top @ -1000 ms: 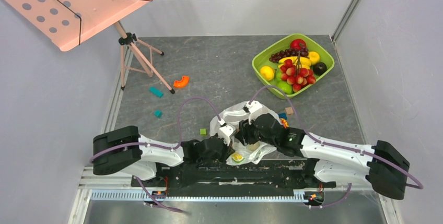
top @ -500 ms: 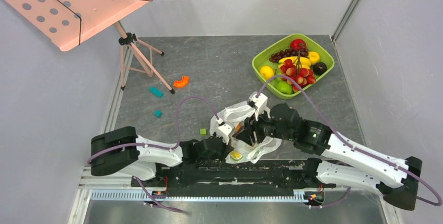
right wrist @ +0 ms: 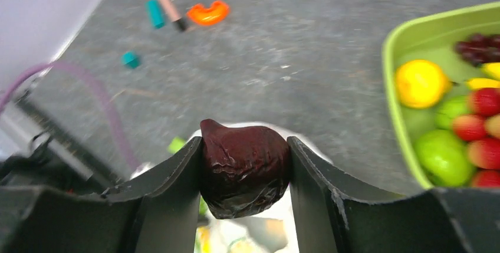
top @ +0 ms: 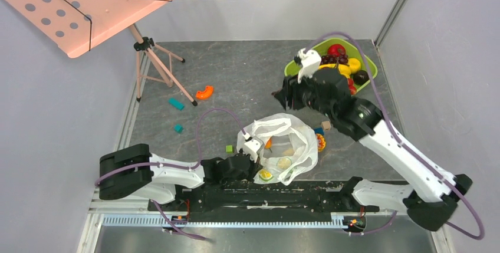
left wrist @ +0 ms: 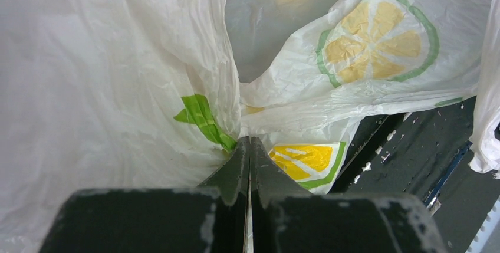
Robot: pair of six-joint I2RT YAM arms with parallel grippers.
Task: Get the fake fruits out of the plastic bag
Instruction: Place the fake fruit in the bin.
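Observation:
The plastic bag (top: pixel 295 141) lies open near the table's front edge, with pale yellowish pieces (top: pixel 285 161) and an orange piece (top: pixel 268 143) showing through it. My left gripper (top: pixel 257 170) is shut on the bag's near edge; in the left wrist view (left wrist: pixel 249 147) a thin fold of the bag (left wrist: pixel 118 58) is pinched between the closed fingers. My right gripper (top: pixel 279 96) is raised between the bag and the green tray (top: pixel 289 70). In the right wrist view (right wrist: pixel 244 170) it is shut on a dark maroon wrinkled fake fruit (right wrist: pixel 244 167).
The green tray (right wrist: pixel 392 88) holds a yellow fruit (right wrist: pixel 420 82), green fruit (right wrist: pixel 442 155), red balls, bananas and grapes. A pink music stand (top: pixel 88 5) on a tripod (top: pixel 171 79) is at the back left. An orange block (top: pixel 204 92), teal blocks (top: pixel 176 104) and a green block (top: pixel 229 148) lie on the table.
My right gripper has come up out of the bag with the dark fruit and swung back toward the tray. The bag has spread open. The left gripper has kept its hold.

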